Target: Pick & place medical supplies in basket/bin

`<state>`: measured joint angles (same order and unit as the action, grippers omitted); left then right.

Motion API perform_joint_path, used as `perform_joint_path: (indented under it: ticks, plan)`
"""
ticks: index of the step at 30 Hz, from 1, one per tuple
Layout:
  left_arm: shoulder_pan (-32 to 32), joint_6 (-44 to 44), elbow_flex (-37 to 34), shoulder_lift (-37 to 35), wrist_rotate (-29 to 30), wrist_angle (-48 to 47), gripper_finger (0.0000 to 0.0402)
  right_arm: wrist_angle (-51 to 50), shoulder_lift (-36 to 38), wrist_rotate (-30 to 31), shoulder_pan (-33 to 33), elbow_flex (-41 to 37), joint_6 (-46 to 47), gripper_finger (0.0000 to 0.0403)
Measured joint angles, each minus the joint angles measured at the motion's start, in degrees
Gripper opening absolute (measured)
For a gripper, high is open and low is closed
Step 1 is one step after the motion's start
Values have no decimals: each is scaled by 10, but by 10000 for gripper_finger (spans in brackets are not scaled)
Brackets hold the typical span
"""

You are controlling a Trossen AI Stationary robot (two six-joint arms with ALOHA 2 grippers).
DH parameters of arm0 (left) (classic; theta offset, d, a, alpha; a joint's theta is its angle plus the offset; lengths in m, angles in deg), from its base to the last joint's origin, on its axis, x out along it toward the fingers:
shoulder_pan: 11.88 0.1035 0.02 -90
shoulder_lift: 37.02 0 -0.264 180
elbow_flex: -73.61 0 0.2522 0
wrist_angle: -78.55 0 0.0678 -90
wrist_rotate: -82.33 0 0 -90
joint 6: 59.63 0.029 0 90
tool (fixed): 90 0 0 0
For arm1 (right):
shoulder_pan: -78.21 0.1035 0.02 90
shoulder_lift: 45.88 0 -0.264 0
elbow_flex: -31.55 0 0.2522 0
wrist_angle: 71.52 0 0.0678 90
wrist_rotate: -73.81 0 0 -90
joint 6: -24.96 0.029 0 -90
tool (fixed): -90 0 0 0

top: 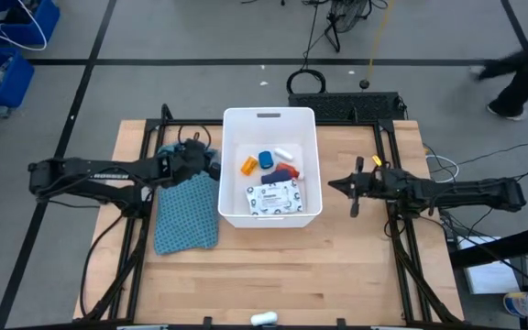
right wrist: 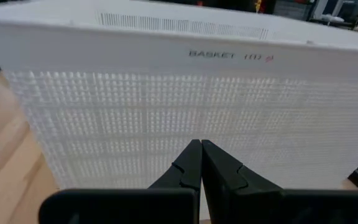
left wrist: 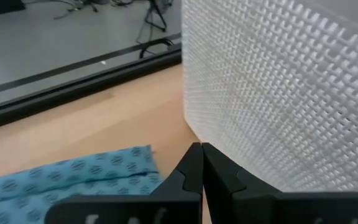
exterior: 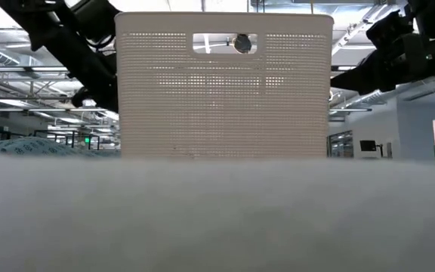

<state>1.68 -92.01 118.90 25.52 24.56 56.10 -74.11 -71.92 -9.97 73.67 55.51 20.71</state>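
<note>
While sitting at the middle of the wooden table [top: 273, 266], white basket [top: 230, 165] holds all the visible supplies: flat white printed packet [top: 275, 197] nearest the basket's front wall, orange pill bottle [top: 248, 166] toward its left wall, blue piece [top: 267, 159] and small white tube [top: 285, 151] nearer the back wall with the handle slot, red small bottle [top: 289, 171] just right of centre beside another blue piece. All lying loose on the basket floor, well apart from either claw.

Left gripper [top: 211, 166] just outside the basket's left wall, fingers pressed together, nothing between them; tips [left wrist: 197, 149] close to the mesh wall. Right gripper [top: 331, 186] just outside the basket's right wall, likewise closed tip to tip and empty, pointing at the wall marked "BASKET".

Teal patterned cloth [top: 186, 213] flat on the table left of the basket, partly under the left arm.
</note>
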Motion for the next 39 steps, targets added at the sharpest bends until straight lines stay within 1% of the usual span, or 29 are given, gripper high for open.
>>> perform_joint_path:
  ticks: [5, 7, 14, 20, 24, 27, 30, 31, 39]
  plan:
    - [21, 16, 0, 25, -50, 38, 0, 14, -31, -7, -8, 0, -4, 0]
    - [27, 21, 0, 37, -66, 55, 0, 25, -45, -26, -13, 0, -5, 0]
    - [42, 47, 34, 87, -110, 58, 0, 92, -93, -131, -17, 0, -3, 0]
    - [45, 80, 88, 129, -114, 39, 0, 111, -117, -194, -16, 0, 5, 0]
    - [45, 83, 111, 144, -109, 24, 0, 114, -117, -181, -17, 0, 19, 0]
    - [45, 81, 111, 145, -116, 22, 0, 121, -116, -173, -23, 0, 34, 0]
    - [38, 71, 111, 144, -126, 11, 0, 132, -112, -138, -34, 0, 57, 0]
    - [34, 69, 111, 144, -127, 6, 0, 135, -111, -136, -38, 0, 59, 0]
    - [20, 62, 112, 143, -127, -6, 0, 131, -110, -148, -48, 0, 74, 0]
